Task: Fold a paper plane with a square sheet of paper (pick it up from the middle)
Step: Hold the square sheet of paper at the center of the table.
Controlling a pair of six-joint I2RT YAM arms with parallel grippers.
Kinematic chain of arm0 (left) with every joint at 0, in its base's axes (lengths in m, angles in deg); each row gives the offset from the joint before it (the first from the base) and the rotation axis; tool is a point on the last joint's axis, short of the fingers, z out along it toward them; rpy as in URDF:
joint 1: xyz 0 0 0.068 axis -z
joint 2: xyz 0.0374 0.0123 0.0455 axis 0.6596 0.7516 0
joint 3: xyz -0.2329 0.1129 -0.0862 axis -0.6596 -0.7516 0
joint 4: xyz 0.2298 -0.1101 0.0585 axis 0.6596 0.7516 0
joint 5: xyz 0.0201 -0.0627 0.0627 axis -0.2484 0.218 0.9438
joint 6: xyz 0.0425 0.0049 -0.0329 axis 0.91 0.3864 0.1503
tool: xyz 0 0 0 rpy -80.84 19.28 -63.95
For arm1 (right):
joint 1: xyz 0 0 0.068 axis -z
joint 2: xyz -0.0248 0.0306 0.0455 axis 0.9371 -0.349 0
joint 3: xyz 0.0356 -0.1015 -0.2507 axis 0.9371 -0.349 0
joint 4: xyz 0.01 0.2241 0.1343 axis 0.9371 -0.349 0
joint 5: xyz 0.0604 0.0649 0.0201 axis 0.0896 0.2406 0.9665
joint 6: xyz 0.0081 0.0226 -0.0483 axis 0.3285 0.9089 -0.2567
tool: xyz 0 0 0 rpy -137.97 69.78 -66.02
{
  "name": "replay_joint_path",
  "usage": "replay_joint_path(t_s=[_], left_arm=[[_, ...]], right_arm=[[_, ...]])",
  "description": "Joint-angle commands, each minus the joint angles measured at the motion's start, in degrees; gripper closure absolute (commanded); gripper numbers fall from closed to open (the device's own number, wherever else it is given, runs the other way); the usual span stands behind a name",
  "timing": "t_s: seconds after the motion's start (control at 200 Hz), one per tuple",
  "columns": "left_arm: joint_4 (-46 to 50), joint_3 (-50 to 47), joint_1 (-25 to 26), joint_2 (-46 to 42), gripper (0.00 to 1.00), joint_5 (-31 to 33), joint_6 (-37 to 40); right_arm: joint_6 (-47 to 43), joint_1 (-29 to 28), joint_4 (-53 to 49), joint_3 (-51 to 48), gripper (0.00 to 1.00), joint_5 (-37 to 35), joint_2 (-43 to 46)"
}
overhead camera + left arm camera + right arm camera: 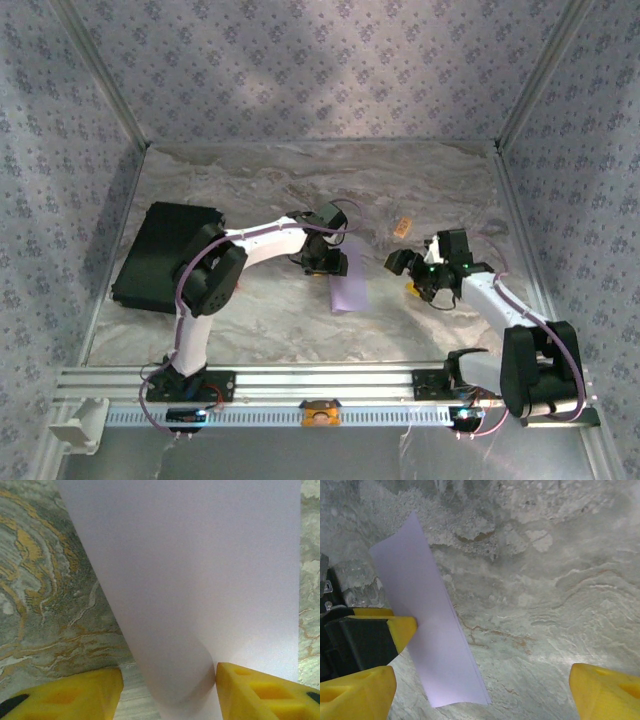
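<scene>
My left pincer [169,685] stands part-way open, low over the marbled worktop [260,320]; the pale lavender sheet of paper [200,580] runs up between its 2 yellow fingers [260,692]. The right-hand finger is over the paper's face in my left wrist view; on the other side a strip of bare worktop shows between the paper and the finger, so I am not clamping it. Close to the fingers the paper bulges in a soft curve rather than lying flat.

My right pincer [482,692] is spread wide and grips nothing; 1 yellow finger sits at each lower corner of my right wrist view, with worktop between them. From there the sheet looks like a long narrow folded strip with 1 slanted end, lying on the worktop; a finger of my left pincer reaches over its long edge.

From above, the sheet lies near the middle of the worktop, just beside my left pincer and on its right; my right pincer is further right, apart from the paper. A black pad [160,255] lies on the left of the worktop, by my left arm; a small tan block [403,227] sits further back, apart from both pincers.
</scene>
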Motion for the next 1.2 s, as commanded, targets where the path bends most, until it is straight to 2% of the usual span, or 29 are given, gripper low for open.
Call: replay_joint_path(t_s=[0.0,0.355,1.194], left_arm=[[-3.35,-1.23,-0.08,5.29,0.45,1.72,1.03],[-4.59,-1.59,-0.14,5.55,0.45,1.16,-1.25],[-4.20,-0.21,-0.01,7.18,0.44,1.29,-1.13]], right_arm=[[-1.68,-1.56,-0.07,2.19,0.09,-0.36,-0.08],[-1.65,-4.32,1.08,2.93,0.12,-0.78,-2.61],[-1.65,-4.64,1.05,3.34,0.12,-0.94,-3.43]])
